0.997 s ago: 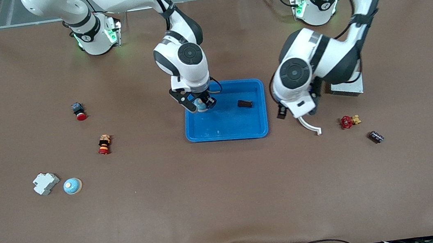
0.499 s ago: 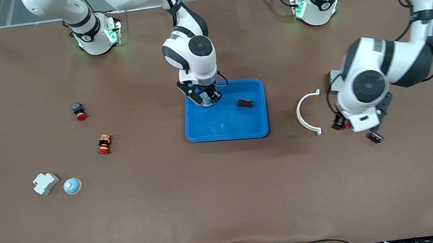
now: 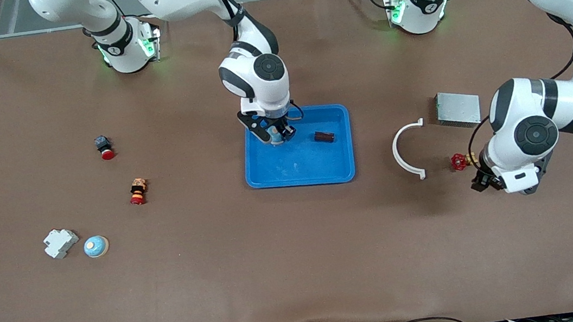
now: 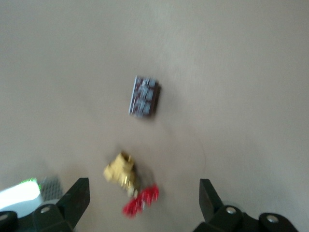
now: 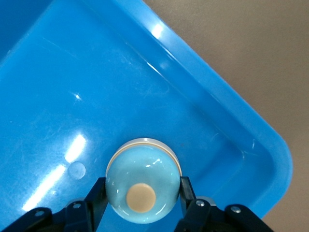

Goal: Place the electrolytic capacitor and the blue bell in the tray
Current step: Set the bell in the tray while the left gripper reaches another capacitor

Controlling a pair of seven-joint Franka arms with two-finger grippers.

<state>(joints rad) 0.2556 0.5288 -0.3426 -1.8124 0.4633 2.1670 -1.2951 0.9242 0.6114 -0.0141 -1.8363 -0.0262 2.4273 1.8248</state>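
Observation:
The bright-blue tray [image 3: 301, 173] lies mid-table. A dark cylindrical capacitor [image 3: 324, 136] lies in it. My right gripper [image 3: 275, 133] is shut on a light-blue bell [image 5: 142, 186] with a tan button on top, and holds it low over the tray's floor [image 5: 96, 96] near a corner. I cannot tell whether the bell touches the tray. A second blue bell [image 3: 96, 246] sits on the table toward the right arm's end. My left gripper [image 4: 143, 203] is open and empty in the air over a red-handled brass valve [image 4: 130, 186], with a small dark part [image 4: 144, 96] close by.
A white plastic arc [image 3: 405, 149], a grey metal box [image 3: 458, 109] and the valve [image 3: 459, 161] lie toward the left arm's end. A white block [image 3: 60, 243], a red-and-orange part [image 3: 137, 191] and a red push-button [image 3: 104, 148] lie toward the right arm's end.
My left arm swung from beside the tray out toward its own end of the table, ending over the valve and dark part. My right gripper shifted slightly over the tray, still holding the bell.

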